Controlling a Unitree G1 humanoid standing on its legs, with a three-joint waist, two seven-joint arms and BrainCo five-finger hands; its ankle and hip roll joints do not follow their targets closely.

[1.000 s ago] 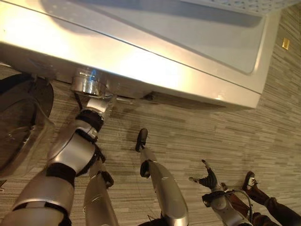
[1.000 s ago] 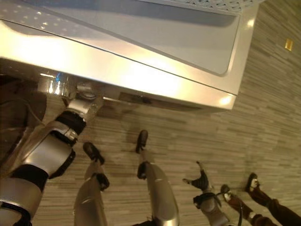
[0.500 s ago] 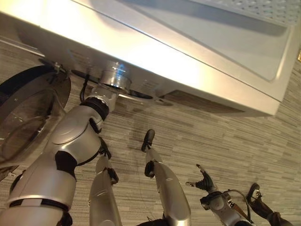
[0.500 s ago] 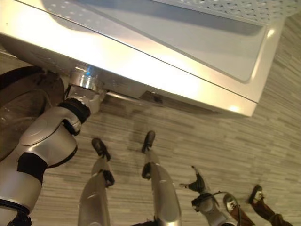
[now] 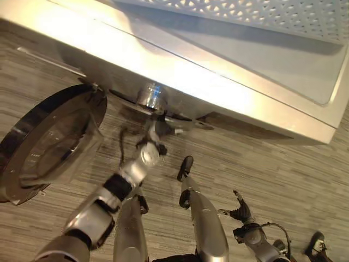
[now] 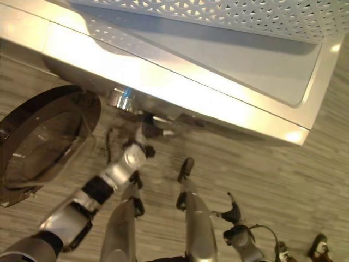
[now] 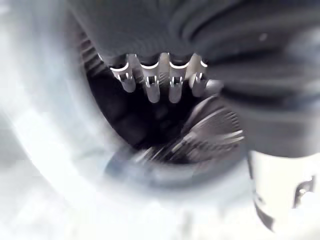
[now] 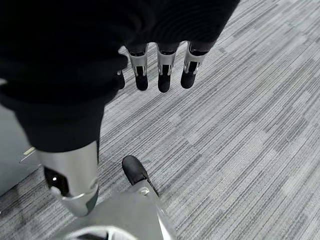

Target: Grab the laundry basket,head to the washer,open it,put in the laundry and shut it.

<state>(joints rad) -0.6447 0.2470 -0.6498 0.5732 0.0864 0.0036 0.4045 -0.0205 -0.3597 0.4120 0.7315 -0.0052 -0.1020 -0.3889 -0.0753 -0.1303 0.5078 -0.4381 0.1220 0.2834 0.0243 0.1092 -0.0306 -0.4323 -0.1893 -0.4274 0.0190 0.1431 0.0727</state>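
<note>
The silver washer stands in front of me, and its round glass door hangs open to the left. A white perforated laundry basket rests on the washer's top. My left hand is just outside the door opening, under the front edge. In the left wrist view its fingers are straight and empty, pointing into the dark drum, where the ribbed metal wall shows. My right hand hangs low at my right side, and its straight fingers hold nothing above the carpet.
Grey striped carpet covers the floor around the washer. A person's shoe is at the lower right, close behind my right hand. The open door takes up the space to my left.
My left arm has drawn back out of the washer opening, so the hand now shows in front of it. The camera has shifted and takes in more of the door and basket.
</note>
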